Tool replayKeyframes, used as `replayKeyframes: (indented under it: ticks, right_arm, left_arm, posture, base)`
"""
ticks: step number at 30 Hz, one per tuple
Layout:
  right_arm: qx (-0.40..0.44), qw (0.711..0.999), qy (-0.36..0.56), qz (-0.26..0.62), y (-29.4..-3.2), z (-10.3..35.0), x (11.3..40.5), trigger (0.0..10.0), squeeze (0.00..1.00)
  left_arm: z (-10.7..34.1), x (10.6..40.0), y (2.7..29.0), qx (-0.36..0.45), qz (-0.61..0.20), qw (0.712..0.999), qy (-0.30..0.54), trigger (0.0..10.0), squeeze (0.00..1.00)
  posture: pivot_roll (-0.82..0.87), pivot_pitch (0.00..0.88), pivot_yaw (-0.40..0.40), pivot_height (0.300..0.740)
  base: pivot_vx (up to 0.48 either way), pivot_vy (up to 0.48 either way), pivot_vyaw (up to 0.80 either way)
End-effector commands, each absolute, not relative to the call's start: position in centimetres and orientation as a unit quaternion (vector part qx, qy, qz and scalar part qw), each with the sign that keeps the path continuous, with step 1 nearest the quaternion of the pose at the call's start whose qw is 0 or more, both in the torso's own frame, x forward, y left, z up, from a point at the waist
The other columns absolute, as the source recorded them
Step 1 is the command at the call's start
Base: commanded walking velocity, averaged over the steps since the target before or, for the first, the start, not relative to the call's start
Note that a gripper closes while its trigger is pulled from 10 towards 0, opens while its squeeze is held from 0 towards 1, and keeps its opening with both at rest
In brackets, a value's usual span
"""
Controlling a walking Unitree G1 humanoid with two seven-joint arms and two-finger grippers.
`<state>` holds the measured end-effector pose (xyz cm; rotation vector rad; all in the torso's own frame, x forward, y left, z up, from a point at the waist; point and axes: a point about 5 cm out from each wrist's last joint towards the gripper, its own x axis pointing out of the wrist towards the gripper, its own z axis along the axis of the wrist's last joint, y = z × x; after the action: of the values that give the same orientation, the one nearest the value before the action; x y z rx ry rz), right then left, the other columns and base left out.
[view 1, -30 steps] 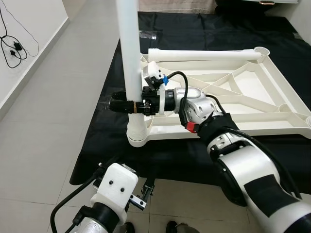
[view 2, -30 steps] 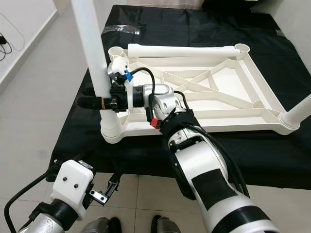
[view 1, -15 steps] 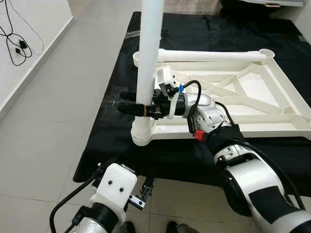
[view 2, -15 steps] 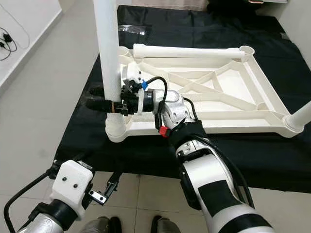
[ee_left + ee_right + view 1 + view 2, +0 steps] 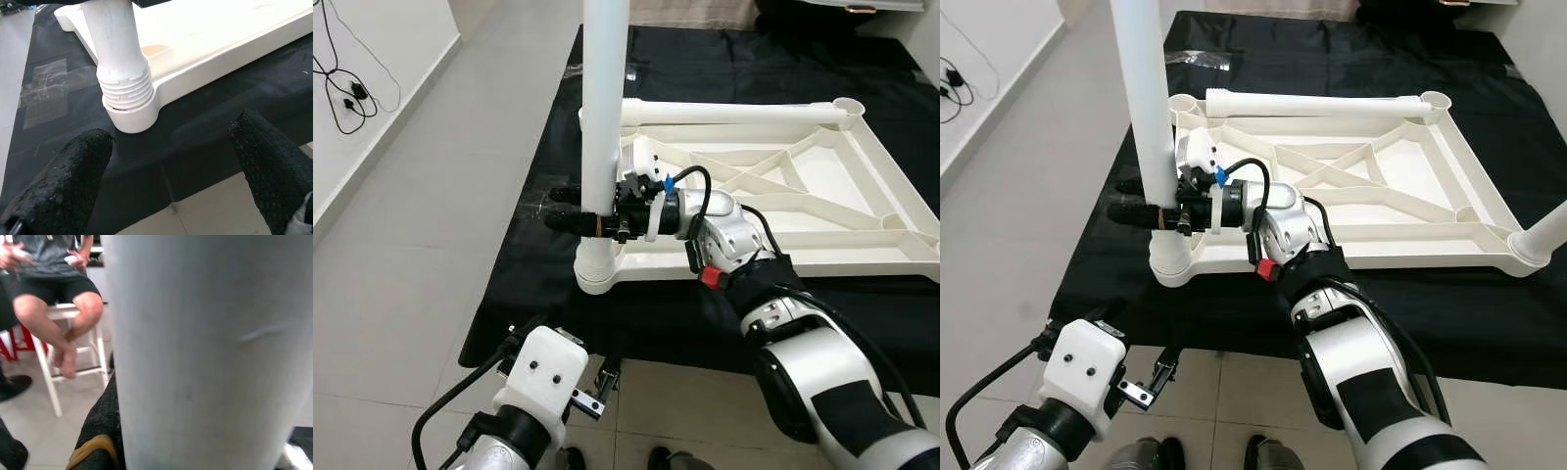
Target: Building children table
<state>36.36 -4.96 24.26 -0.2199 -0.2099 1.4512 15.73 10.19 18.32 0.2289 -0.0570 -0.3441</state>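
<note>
- The right gripper (image 5: 576,217), left of centre, was clamped on the upright table leg (image 5: 604,108), whose long axis ran vertically into the tabletop's (image 5: 862,166) near-left corner socket (image 5: 592,277).
- The left gripper (image 5: 171,161) hung spread apart, lower left.

Right arm is stretched forward and across toward the robot's left, wrist level, with the right claw (image 5: 576,208) clamped sideways, black fingers (image 5: 1128,211) poking out past what they grip. Left arm hangs low by the body, left claw (image 5: 171,166) pointing forward and nearly level, its two fingers (image 5: 73,171) spread wide apart and holding nothing.
</note>
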Motion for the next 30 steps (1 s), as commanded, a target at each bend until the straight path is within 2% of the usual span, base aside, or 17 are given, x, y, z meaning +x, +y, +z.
replayKeyframes:
  ticks: [1, 7, 19, 20, 21, 22, 24, 26, 29, 30]
  right_arm:
    - [-0.133, 0.763, -0.011, 0.633, -6.4, 20.3, 36.6, 10.0, 0.00]
    - [-0.145, 0.790, -0.015, 0.596, -6.7, 20.3, 37.0, 10.0, 0.00]
    - [-0.141, 0.813, 0.028, 0.565, -6.7, 19.2, 37.2, 10.0, 0.00]
    - [-0.137, 0.827, 0.038, 0.543, -6.7, 19.1, 37.5, 10.0, 0.00]
    - [-0.137, 0.827, 0.038, 0.543, -6.7, 19.1, 37.5, 10.0, 0.00]
    - [-0.127, 0.849, 0.047, 0.510, -6.8, 19.1, 38.1, 10.0, 0.00]
    - [-0.127, 0.849, 0.047, 0.510, -6.8, 19.1, 38.1, 10.0, 0.00]
    - [-0.101, 0.885, 0.055, 0.450, -7.0, 19.4, 38.9, 10.0, 0.00]
    - [-0.084, 0.901, 0.054, 0.423, -7.1, 19.7, 39.3, 10.0, 0.00]
    - [-0.059, 0.917, 0.050, 0.392, -7.3, 20.1, 39.7, 10.0, 0.00]
  left_arm:
    - [18.0, 15.6, 10.1, 0.116, -0.176, 0.977, -0.018, 10.0, 0.00]
    - [18.0, 15.6, 10.2, 0.116, -0.175, 0.978, -0.018, 10.0, 0.00]
    - [18.0, 15.6, 10.2, 0.115, -0.174, 0.978, -0.019, 10.0, 0.00]
    - [18.0, 15.6, 10.2, 0.116, -0.174, 0.978, -0.019, 10.0, 0.00]
    - [18.0, 15.6, 10.2, 0.116, -0.174, 0.978, -0.019, 10.0, 0.00]
    - [18.0, 15.6, 10.1, 0.116, -0.174, 0.978, -0.019, 10.0, 0.00]
    - [18.0, 15.6, 10.1, 0.116, -0.174, 0.978, -0.019, 10.0, 0.00]
    - [18.0, 15.5, 10.1, 0.115, -0.174, 0.978, -0.019, 10.0, 0.00]
    - [18.0, 15.5, 10.1, 0.115, -0.175, 0.978, -0.019, 10.0, 0.00]
    - [17.9, 15.5, 10.0, 0.115, -0.175, 0.978, -0.018, 10.0, 0.00]
  posture:
    - [0.18, 0.252, -0.043, 0.740]
    - [0.17, 0.253, -0.045, 0.740]
    - [0.17, 0.254, -0.044, 0.740]
    - [0.17, 0.255, -0.046, 0.740]
    - [0.17, 0.255, -0.046, 0.740]
    - [0.17, 0.253, -0.045, 0.740]
    - [0.17, 0.253, -0.045, 0.740]
    - [0.17, 0.251, -0.047, 0.740]
    - [0.17, 0.251, -0.044, 0.740]
    - [0.17, 0.250, -0.045, 0.740]
  base:
    - [0.000, 0.000, 0.00]
    - [0.000, 0.000, 0.00]
    - [0.000, 0.000, 0.00]
    - [0.000, 0.000, 0.00]
    - [0.000, 0.000, 0.00]
    - [0.000, 0.000, 0.00]
    - [0.000, 0.000, 0.00]
    - [0.000, 0.000, 0.00]
    - [0.000, 0.000, 0.00]
    - [0.000, 0.000, 0.00]
